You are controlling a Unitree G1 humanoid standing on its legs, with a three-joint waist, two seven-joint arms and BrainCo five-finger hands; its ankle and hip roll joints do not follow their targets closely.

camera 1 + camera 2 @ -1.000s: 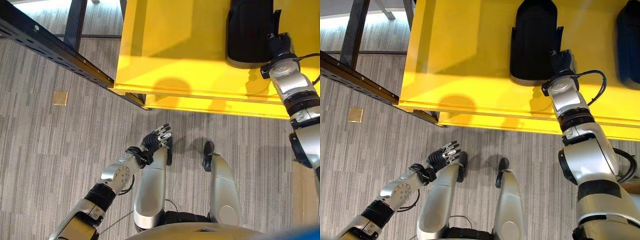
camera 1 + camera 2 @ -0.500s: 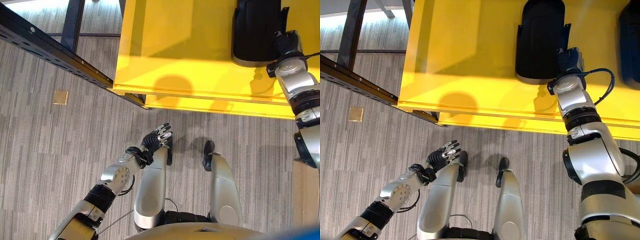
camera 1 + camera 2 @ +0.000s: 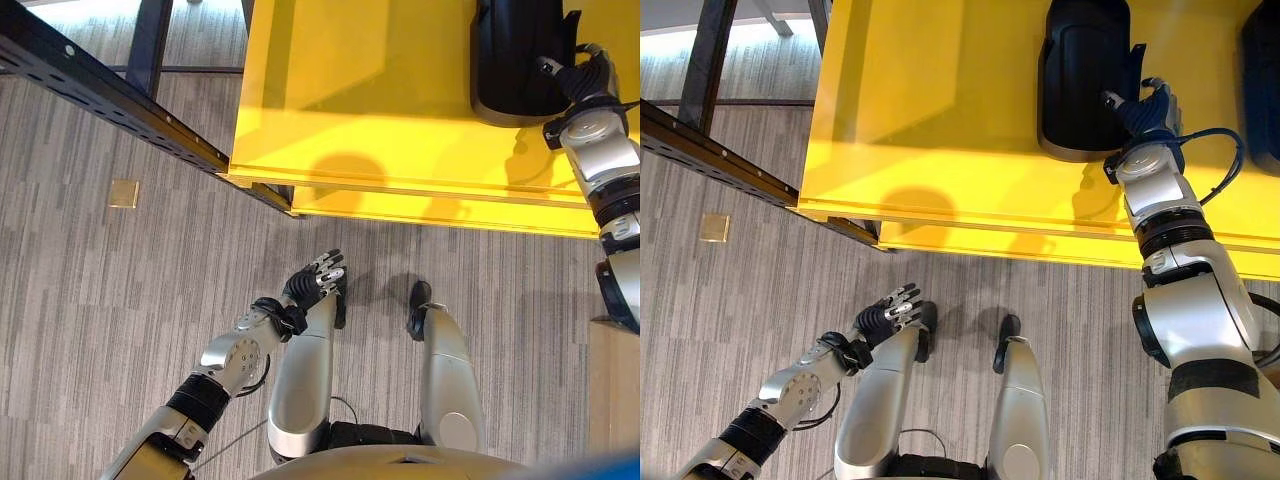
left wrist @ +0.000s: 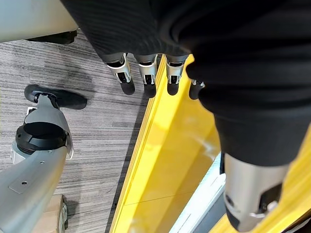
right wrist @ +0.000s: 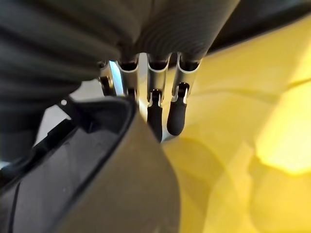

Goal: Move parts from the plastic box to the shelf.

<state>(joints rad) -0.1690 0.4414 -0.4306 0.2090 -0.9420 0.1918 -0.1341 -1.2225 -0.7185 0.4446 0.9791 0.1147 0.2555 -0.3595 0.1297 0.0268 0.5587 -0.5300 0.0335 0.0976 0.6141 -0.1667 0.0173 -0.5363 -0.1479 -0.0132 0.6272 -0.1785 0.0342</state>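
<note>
Right eye view showed the right hand (image 3: 1148, 108) reached out over the yellow shelf (image 3: 940, 150), set against the near right side of a black part (image 3: 1085, 75) that lay on the shelf's yellow surface. Its thumb crossed onto the part's dark side while the fingers sat along the part's right edge. In the right wrist view the fingers (image 5: 177, 114) ran fairly straight down beside the grey-black wall of the part (image 5: 97, 165), their dark tips close to it, so whether the hand had closed round the part or merely rested against it, I could not tell. A second dark part (image 3: 1262, 80) lay at the far right of the shelf, well apart from the hand.

The left hand (image 3: 315, 278) hung low over the grey floor (image 3: 100, 300), fingers loosely spread and holding nothing; its wrist view showed the fingertips (image 4: 148, 87) relaxed above the shelf's yellow edge (image 4: 160, 160).

The dark metal rails of the shelf (image 3: 110, 95) ran past its left corner, and no part was seen on them. By my reading the task was at a late stage: the part was already on the shelf, and drawing the hand away was all yet to do.
</note>
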